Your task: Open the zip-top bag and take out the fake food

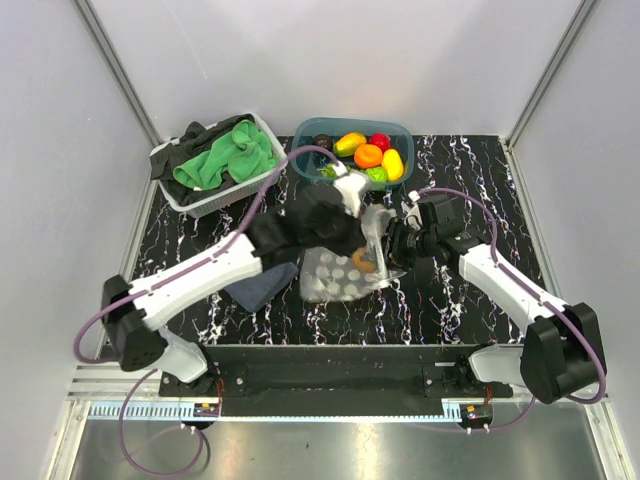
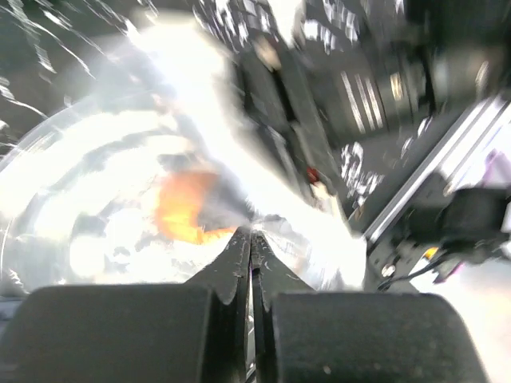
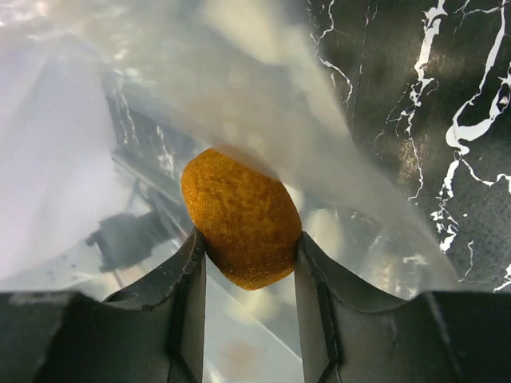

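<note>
The zip-top bag (image 1: 330, 278) lies mid-table, clear with white dots, its open lip lifted toward the right. My left gripper (image 1: 368, 228) is shut, pinching the upper film of the bag (image 2: 120, 159) at its tips (image 2: 251, 233). Through the plastic an orange blur of fake food (image 2: 184, 209) shows. My right gripper (image 1: 388, 256) reaches into the bag's mouth from the right. In the right wrist view its fingers (image 3: 247, 239) are shut on a round orange-brown piece of fake food (image 3: 239, 217), with bag film (image 3: 96, 159) all around it. That piece (image 1: 362, 260) sits inside the bag.
A teal tub (image 1: 300, 135) at the back centre holds several fake fruits (image 1: 368, 155). A white basket (image 1: 200, 205) with a green cloth (image 1: 225, 155) and dark cloths stands back left. A dark folded cloth (image 1: 255, 288) lies left of the bag.
</note>
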